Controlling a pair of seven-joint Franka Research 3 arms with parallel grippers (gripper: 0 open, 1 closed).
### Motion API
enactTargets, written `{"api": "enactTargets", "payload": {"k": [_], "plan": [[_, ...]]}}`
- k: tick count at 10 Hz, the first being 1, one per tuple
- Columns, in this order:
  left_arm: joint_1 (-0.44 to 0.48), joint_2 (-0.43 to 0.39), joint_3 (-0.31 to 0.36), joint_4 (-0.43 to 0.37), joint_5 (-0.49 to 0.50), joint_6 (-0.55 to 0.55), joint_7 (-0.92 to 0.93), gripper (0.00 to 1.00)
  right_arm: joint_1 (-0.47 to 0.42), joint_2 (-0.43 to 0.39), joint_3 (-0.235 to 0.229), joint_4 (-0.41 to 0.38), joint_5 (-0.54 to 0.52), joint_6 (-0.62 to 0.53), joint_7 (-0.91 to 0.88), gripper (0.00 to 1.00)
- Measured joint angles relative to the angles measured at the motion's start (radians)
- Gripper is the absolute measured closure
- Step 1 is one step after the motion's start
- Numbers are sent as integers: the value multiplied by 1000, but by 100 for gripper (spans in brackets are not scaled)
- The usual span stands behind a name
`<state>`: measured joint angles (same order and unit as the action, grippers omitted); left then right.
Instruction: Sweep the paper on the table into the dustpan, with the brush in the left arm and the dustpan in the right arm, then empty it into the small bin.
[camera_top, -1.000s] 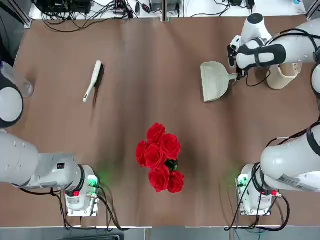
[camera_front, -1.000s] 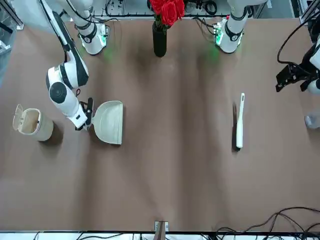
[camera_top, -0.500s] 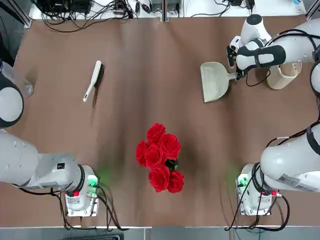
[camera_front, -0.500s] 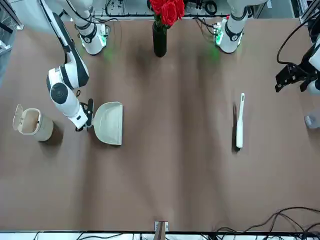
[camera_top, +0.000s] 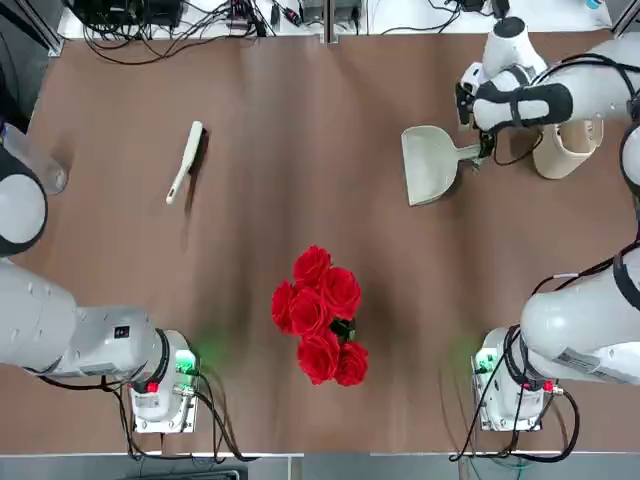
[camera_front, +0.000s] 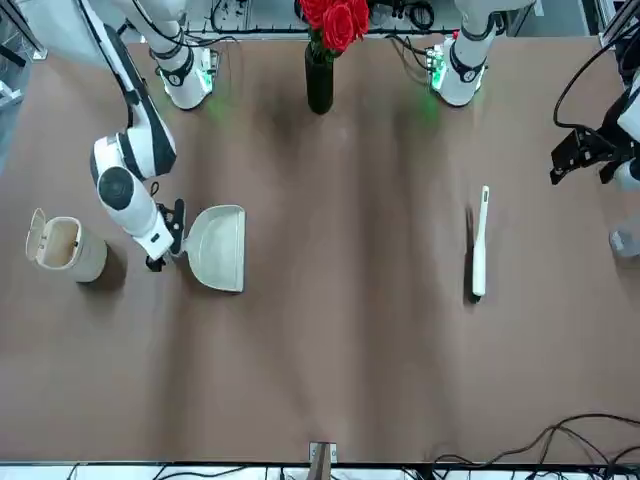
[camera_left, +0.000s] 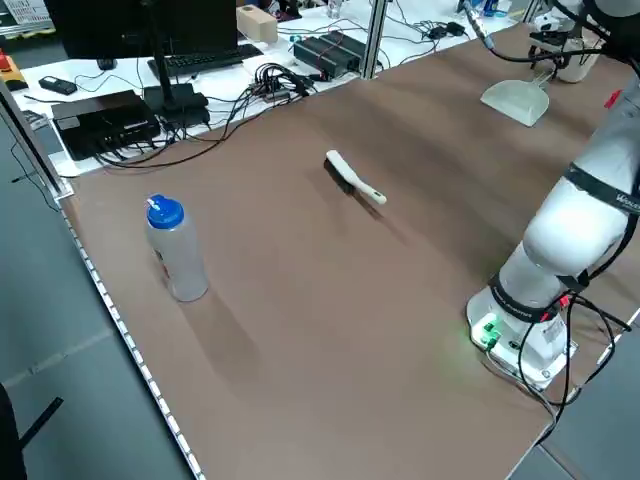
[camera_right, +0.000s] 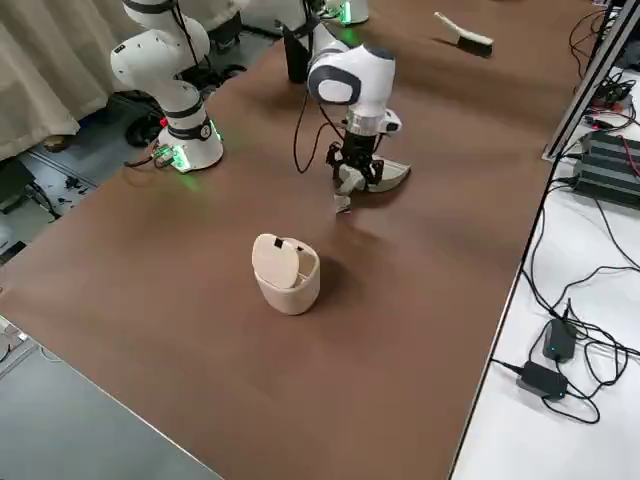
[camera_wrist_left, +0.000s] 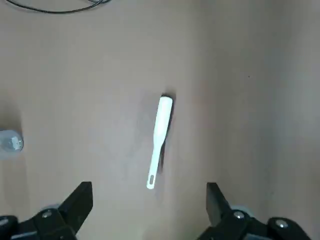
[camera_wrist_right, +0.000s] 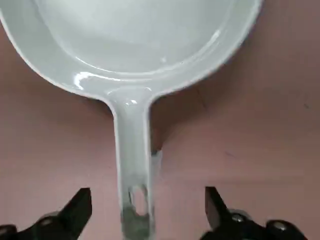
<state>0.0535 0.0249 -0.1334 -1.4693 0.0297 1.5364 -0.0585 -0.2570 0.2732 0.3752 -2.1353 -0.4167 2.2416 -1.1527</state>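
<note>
Dustpan (camera_top: 432, 163) set flat on counter (camera_top: 300, 110), at 2 o'clock in top view. Right pincer (camera_wrist_right: 142, 212) spread wide around handle, nothing gripped. Small bin (camera_top: 567, 150) beside, lid open. Brush (camera_top: 186, 160) at 10 o'clock, untouched; left pincer (camera_wrist_left: 147, 212) wide, empty. No paper seen. Judged: closing phase; right arm retreat called for.

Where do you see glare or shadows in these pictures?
Right wrist view: bright highlights on the dustpan, a shadow beside its handle. Left wrist view: the brush casts a soft shadow. Top view: green base lights tint the table.
</note>
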Motion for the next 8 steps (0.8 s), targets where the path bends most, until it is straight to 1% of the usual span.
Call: {"api": "enactTargets", "payload": {"k": [1, 2, 3, 4, 5, 6, 7, 8], "plan": [[0, 0, 0, 0, 0, 0, 0, 0, 0, -5, 1, 71, 0, -85, -2, 0], [0, 0, 0, 0, 0, 0, 0, 0, 0, -16, 2, 141, 0, -151, -1, 0], [0, 0, 0, 0, 0, 0, 0, 0, 0, -38, -1, 202, 24, -199, 3, 0], [0, 0, 0, 0, 0, 0, 0, 0, 2, -65, -17, 258, 83, -249, 13, 0], [-1, 1, -1, -1, 0, 0, 0, 0, 6, -88, -52, 322, 146, -314, 27, 0], [-1, 2, -1, -1, 0, -1, 0, 0, 9, -99, -86, 400, 177, -388, 50, 0], [-1, 4, -1, -2, 0, -1, 0, 0, 12, -102, -100, 484, 186, -470, 110, 0], [-1, 6, -2, -3, 0, -1, 0, 0, 18, -105, -101, 551, 189, -541, 204, 3]]}}
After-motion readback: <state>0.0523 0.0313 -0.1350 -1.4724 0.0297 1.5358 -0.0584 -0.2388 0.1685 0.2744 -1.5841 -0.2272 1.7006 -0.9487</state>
